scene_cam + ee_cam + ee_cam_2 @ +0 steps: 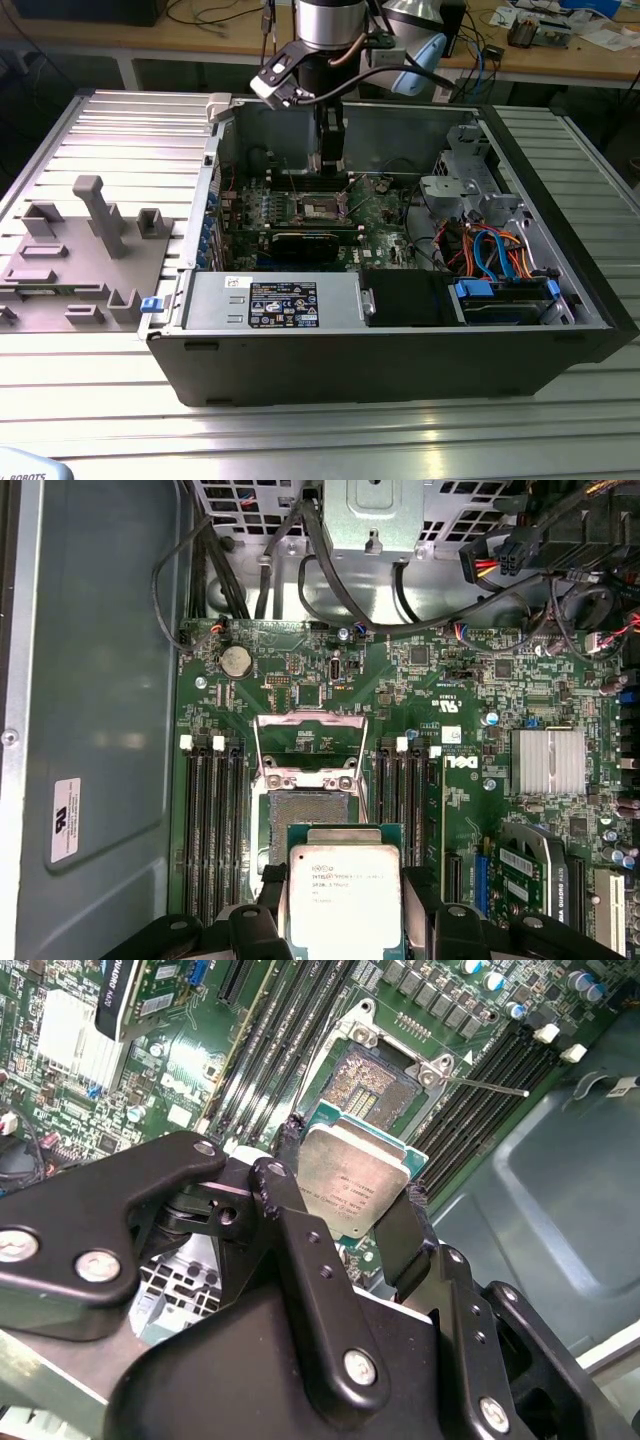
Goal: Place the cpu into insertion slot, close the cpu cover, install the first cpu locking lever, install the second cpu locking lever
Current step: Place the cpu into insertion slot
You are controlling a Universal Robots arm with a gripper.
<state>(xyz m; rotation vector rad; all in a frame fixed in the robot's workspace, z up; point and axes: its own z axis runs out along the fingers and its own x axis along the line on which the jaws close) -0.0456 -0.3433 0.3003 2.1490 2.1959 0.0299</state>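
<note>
Inside the open computer case, over the green motherboard: gripper clamped on the cpu, one finger on each of two opposite edges, silver top facing the wrist cameras. In the first wrist view the cpu overlaps the near edge of the insertion slot; I cannot tell whether it hangs clear of the socket. Judged progress: no step is finished. The slot shows a bare contact field with no chip in it. The cpu cover stands raised, board visible through its window, so it is not closed. A thin metal rod juts free from a socket corner, probably a locking lever, unlatched; the other lever I cannot pick out. Placing, cover and both levers are all left. Surroundings: rows of memory slots flank the socket closely on both sides. A finned heatsink and a coin cell sit well apart from it. In the exterior view an expansion card lies just in front of the socket, a power supply nearer the camera, and a cable bundle toward the exterior view's right. The raised cover and the case walls look like the closest obstructions around the gripper.
</note>
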